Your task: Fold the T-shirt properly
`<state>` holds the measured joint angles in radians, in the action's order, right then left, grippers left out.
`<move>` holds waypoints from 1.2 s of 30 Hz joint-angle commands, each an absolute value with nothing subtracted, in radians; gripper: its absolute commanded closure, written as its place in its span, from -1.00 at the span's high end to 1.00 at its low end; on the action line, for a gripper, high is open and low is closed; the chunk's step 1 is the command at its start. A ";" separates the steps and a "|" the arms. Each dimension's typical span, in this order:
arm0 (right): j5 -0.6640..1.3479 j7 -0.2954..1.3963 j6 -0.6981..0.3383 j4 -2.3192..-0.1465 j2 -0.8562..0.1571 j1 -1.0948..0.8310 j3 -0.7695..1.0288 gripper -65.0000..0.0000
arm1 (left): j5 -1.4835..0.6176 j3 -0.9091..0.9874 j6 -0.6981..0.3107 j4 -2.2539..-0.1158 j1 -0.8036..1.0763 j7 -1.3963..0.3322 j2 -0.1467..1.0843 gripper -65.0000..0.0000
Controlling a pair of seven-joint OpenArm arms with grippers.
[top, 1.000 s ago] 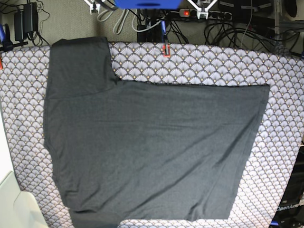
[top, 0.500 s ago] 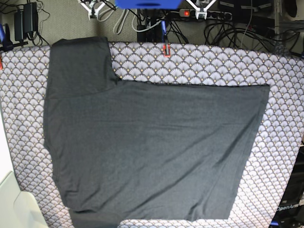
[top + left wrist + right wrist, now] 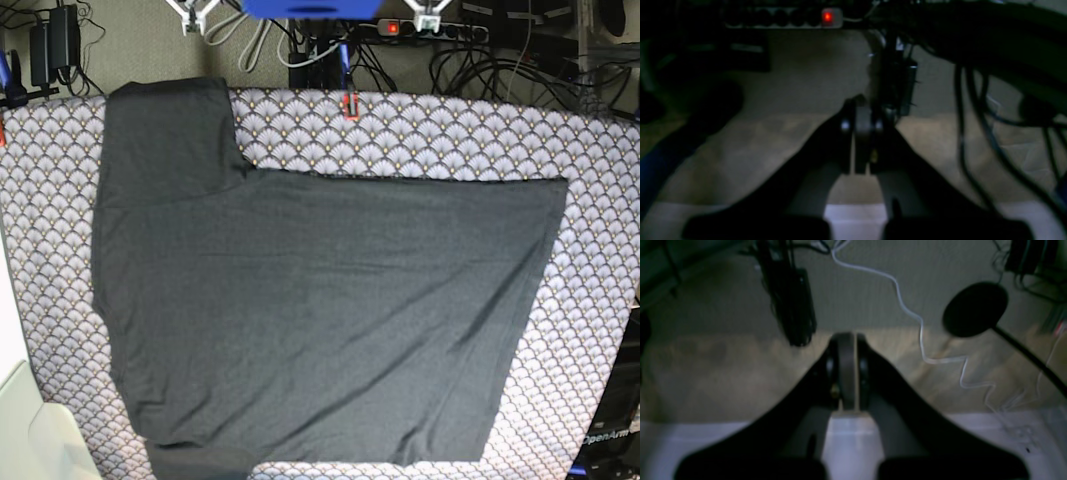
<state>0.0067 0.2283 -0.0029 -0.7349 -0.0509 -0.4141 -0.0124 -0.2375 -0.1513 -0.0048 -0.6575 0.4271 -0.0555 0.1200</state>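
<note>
The dark charcoal-grey T-shirt (image 3: 320, 310) lies flat on the scallop-patterned lilac-grey cloth (image 3: 600, 180). One sleeve points to the far left corner, and the near left sleeve runs past the bottom of the base view. My right gripper (image 3: 190, 14) and left gripper (image 3: 428, 18) sit at the top edge of that view, behind the table and away from the shirt. In the wrist views the left gripper (image 3: 862, 133) and right gripper (image 3: 848, 366) are shut and empty over the floor. The shirt does not show in the wrist views.
A red clamp (image 3: 350, 105) grips the cloth's far edge. A power strip with a red light (image 3: 392, 28) and several cables lie behind the table. A white object (image 3: 30, 430) sits at the near left. A white cable (image 3: 923, 333) and a round black disc (image 3: 975, 308) lie on the floor.
Both grippers have drawn slightly further back toward the top edge of the base view. The T-shirt has not moved.
</note>
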 commanded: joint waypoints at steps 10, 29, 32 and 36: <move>0.117 0.252 -0.007 -1.319 -0.104 -0.754 -0.005 -1.00 | -0.242 -0.084 -0.001 -1.326 0.780 -0.045 0.236 -0.99; 0.282 0.300 -0.007 -2.038 -0.160 -1.041 0.245 -1.00 | -0.243 0.248 -0.012 -2.029 0.914 -0.414 0.186 -0.98; 0.282 0.300 -0.007 -2.038 -0.159 -0.987 0.271 -1.00 | -0.243 0.246 -0.012 -2.029 0.892 -0.415 0.186 -0.85; 0.282 0.320 -0.007 -2.037 -0.156 -0.903 0.271 -1.00 | -0.272 0.240 -0.012 -2.029 0.852 -0.415 0.186 -0.29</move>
<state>0.2779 0.3428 -0.0105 -2.0216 -0.1513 -0.8948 0.2638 -0.2726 0.2394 -0.0113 -2.0121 0.8513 -0.4416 0.1829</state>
